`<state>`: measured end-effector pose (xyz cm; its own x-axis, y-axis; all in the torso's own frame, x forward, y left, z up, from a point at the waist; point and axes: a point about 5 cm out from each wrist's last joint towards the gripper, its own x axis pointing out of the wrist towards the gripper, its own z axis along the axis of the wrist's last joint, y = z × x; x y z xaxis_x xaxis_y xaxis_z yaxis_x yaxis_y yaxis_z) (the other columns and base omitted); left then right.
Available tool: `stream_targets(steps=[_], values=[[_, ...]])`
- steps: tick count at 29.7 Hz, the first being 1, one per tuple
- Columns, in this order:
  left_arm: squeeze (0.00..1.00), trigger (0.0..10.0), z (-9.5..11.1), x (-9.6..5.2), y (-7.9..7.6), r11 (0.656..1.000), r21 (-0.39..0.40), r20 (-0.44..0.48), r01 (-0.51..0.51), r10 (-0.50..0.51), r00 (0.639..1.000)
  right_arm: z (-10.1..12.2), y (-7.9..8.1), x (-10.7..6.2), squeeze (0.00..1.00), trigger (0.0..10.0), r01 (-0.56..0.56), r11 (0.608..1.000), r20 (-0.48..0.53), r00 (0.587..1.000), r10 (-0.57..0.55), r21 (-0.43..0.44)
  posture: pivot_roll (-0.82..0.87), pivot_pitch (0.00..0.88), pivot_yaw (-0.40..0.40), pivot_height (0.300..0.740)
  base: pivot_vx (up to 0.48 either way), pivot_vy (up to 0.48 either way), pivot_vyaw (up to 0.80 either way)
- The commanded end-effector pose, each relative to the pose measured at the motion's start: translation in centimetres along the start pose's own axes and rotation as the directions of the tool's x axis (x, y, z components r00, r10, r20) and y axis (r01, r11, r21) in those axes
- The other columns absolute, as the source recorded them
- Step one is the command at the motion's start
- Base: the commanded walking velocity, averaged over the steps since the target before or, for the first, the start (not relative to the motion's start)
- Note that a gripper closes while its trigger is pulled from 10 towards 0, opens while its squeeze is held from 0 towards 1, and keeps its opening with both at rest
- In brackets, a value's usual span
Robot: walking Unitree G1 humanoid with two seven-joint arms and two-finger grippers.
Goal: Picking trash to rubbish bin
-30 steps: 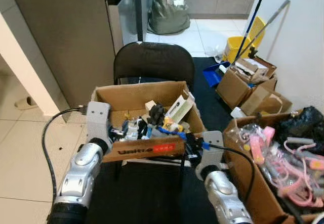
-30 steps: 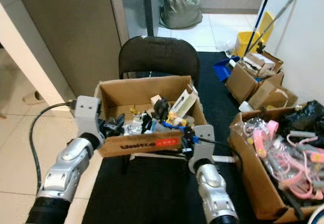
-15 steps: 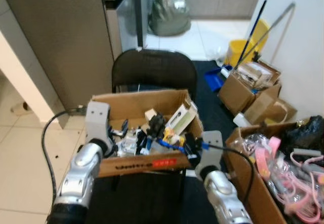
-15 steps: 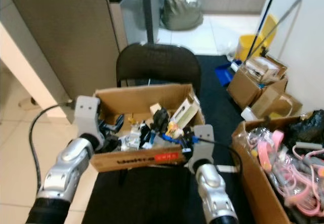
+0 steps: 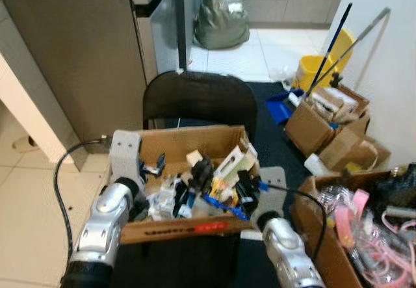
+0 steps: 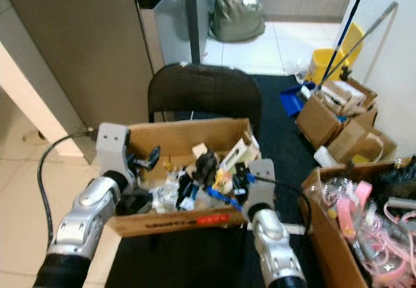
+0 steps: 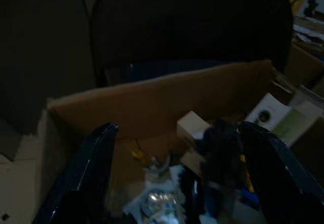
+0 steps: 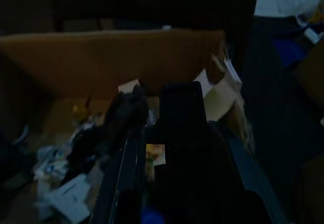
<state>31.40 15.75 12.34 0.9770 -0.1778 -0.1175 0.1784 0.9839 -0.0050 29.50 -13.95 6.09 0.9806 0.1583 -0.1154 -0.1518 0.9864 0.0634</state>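
I see the cardboard box [image 5: 195, 226] of trash [image 6: 195, 184] in front of the black chair [image 5: 198, 103]. My left gripper [image 7: 177, 183] reaches over the box with fingers wide apart, holding nothing. My right gripper [image 6: 239, 174] sits at the box's right wall; I cannot tell its opening.

- A black chair [image 5: 198, 99] stands in front of the robot, its rounded backrest on the far side.
- On the seat rests an open cardboard box [image 5: 188, 142] with a red label on its near wall, filled with mixed trash (small cartons, dark and blue pieces, crumpled bits).
- Under the chair lies a dark mat [image 5: 276, 138], which runs back toward the pale tiled floor [image 5: 260, 54].
- On the floor to the right sit several more cardboard boxes [image 5: 312, 129], and nearer, an open one holding pink items [image 5: 325, 249].
- A yellow bucket [image 5: 309, 67] and a blue dustpan [image 5: 279, 106] stand by the wall.
- Farther back, a grey-green sack [image 5: 222, 16] sits on the tiles.
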Motion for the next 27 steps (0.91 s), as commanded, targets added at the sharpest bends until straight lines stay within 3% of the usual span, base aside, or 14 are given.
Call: stream_targets(steps=[1,18,21,22,23,25,26,27], values=[[0.0,10.0,-0.4,-0.3,0.4,1.0,-0.001,-0.019,-0.012,0.012,1.0,-0.4,0.7,-0.1,0.0,10.0,-0.018,1.0,-0.016,1.0,0.018,0.017,0.03,0.113,0.016,0.74,0.274,0.0,0.0],[0.0,10.0,-0.4,-0.3,0.2,1.0,0.0,-0.011,0.004,-0.004,1.0,-0.4,0.8,0.1,0.0,10.0,-0.024,1.0,-0.016,1.0,0.024,0.018,0.03,0.115,0.016,0.74,0.259,0.0,0.0],[0.0,10.0,-0.4,-0.5,-0.3,0.997,0.025,-0.014,0.069,-0.069,0.998,-0.2,0.9,0.2,0.0,10.0,-0.032,0.999,-0.014,0.999,0.032,0.023,0.03,0.115,0.016,0.74,0.0,0.0,0.0],[0.0,10.0,-0.1,-1.0,-1.5,0.975,0.061,-0.011,0.216,-0.216,0.976,0.0,0.9,0.3,0.0,10.0,-0.047,0.998,-0.018,0.999,0.048,0.029,0.03,0.116,0.015,0.74,0.0,0.0,0.0],[0.0,10.0,-0.1,-1.0,-1.5,0.975,0.061,-0.011,0.216,-0.216,0.976,0.0,0.9,0.3,0.0,10.0,-0.047,0.998,-0.018,0.999,0.048,0.029,0.03,0.116,0.015,0.74,0.0,0.0,0.0],[0.0,10.0,0.2,-1.5,-2.7,0.931,0.106,-0.021,0.348,-0.348,0.937,0.0,1.2,0.5,0.0,10.0,-0.087,0.996,-0.034,0.996,0.087,0.008,0.03,0.118,0.015,0.74,0.0,0.0,0.0],[0.0,10.0,0.2,-1.9,-3.3,0.893,0.134,-0.048,0.43,-0.428,0.903,0.0,1.6,0.7,0.0,10.0,-0.142,0.989,-0.059,0.988,0.14,-0.044,0.03,0.117,0.016,0.74,0.0,0.0,0.0],[0.0,10.0,0.2,-1.9,-3.3,0.893,0.134,-0.048,0.43,-0.428,0.903,0.0,1.6,0.7,0.0,10.0,-0.142,0.989,-0.059,0.988,0.14,-0.044,0.03,0.117,0.016,0.74,0.0,0.0,0.0]])
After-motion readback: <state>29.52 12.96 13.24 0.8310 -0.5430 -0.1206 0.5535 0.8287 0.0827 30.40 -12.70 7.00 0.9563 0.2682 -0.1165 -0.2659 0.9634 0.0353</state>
